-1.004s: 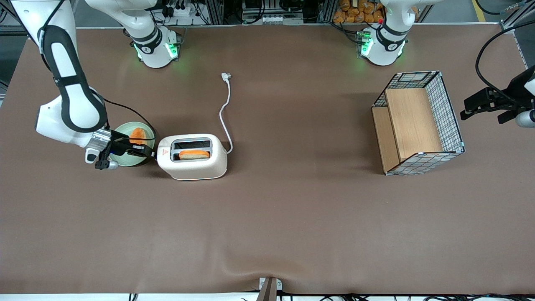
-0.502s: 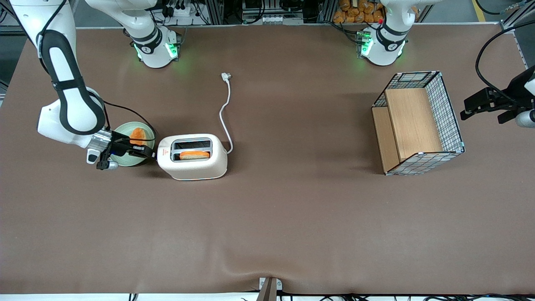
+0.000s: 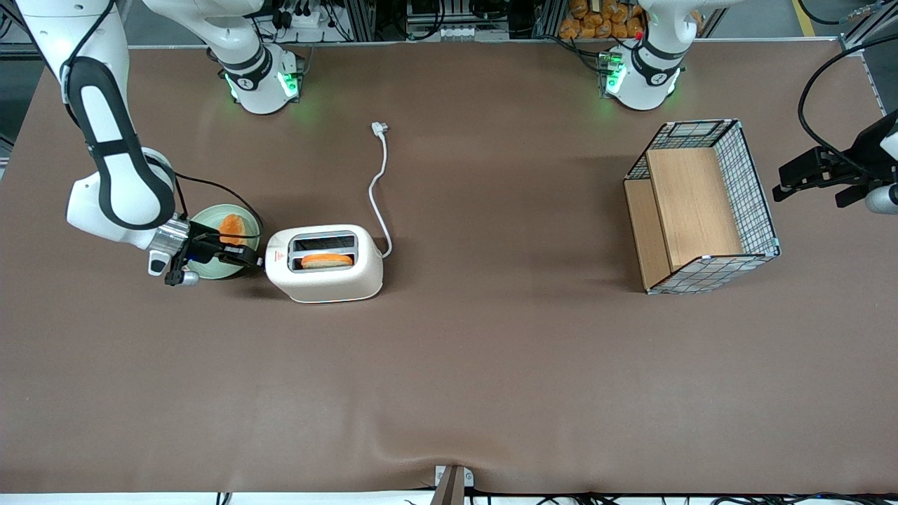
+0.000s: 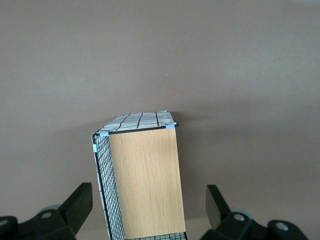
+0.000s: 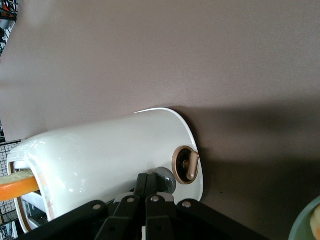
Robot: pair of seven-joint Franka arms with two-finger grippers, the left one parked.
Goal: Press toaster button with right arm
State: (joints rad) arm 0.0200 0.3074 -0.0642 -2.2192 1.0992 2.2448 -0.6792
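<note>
At frame left, the toaster (image 3: 324, 264) holds a toast slice (image 3: 326, 259) in its nearer slot — gripper (image 3: 254, 261), fingers together, against the button (image 5: 165, 180); green plate (image 3: 223, 242) carries bread (image 3: 231, 227).

Even overhead light falls on the brown desk (image 3: 491, 365), casting soft shadows beside the toaster (image 3: 324, 264) and wire basket (image 3: 701, 207). Green base lights glow. Up close, glare streaks the toaster's shell, where the end effector (image 5: 145, 200) looms dark.
</note>
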